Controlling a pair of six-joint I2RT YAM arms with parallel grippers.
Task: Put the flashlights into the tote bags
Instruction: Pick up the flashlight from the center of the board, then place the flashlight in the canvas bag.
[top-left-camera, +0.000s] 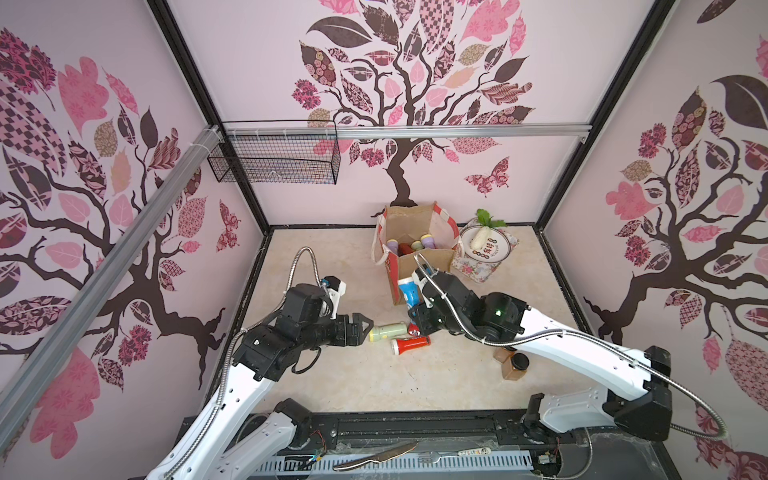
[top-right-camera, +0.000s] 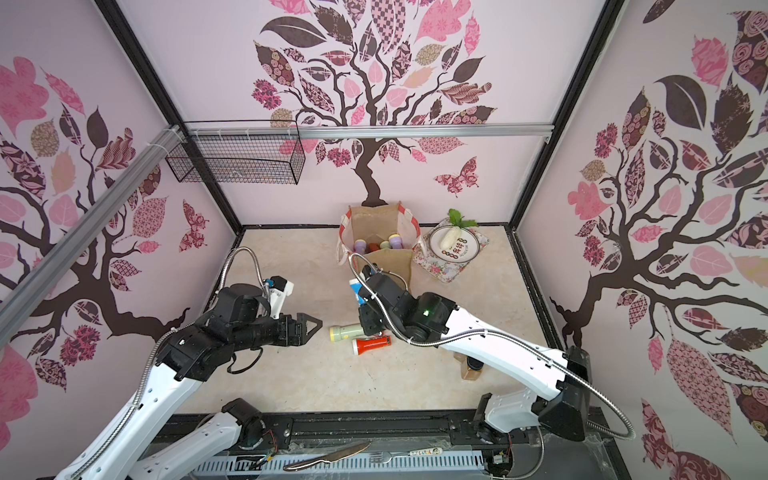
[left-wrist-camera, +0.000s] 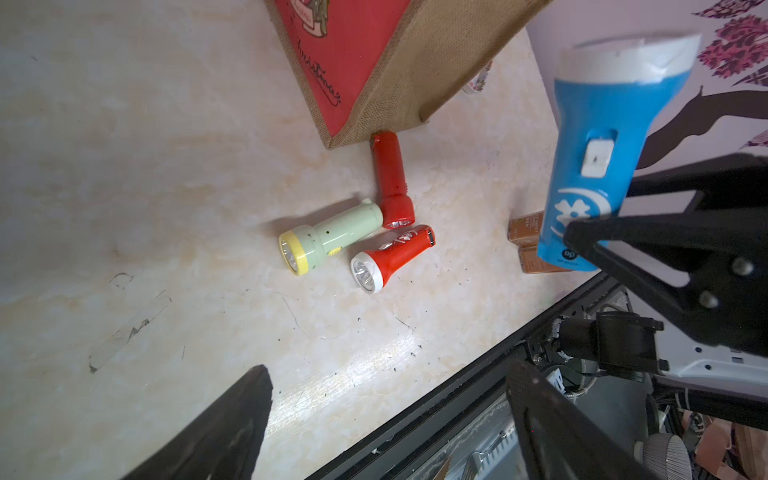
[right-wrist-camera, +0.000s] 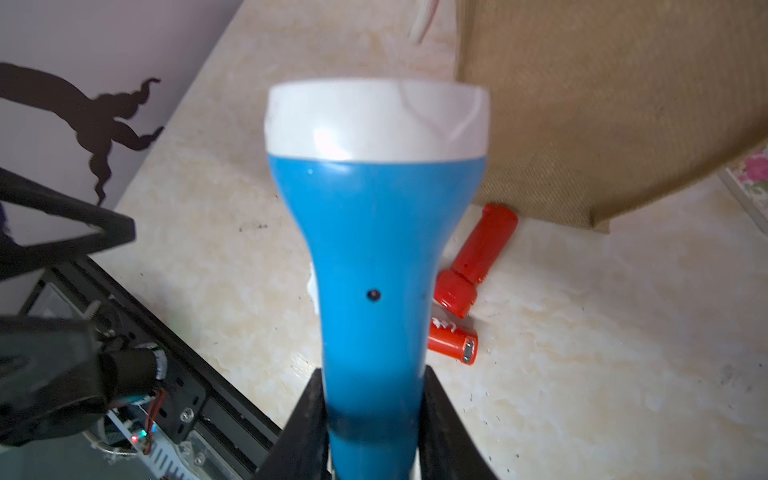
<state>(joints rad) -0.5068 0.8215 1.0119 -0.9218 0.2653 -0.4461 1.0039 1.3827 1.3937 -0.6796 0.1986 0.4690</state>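
Gripping the blue flashlight (right-wrist-camera: 376, 249) by its tail, right jaws point it toward the bag (top-left-camera: 409, 222), evidently for loading; left jaws open, empty, facing the green flashlight (top-left-camera: 388, 331).

The right arm (top-left-camera: 540, 328) hides most of the blue flashlight (top-left-camera: 406, 291) and 1 red flashlight (top-left-camera: 412, 329).

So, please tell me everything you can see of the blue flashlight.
The blue flashlight looks like smooth plastic: a blue body flaring to a wide white head, with a white switch on one side and a white emblem near the tail. The right gripper is shut on its tail end and holds it in the air, near the burlap tote bag but not in it.
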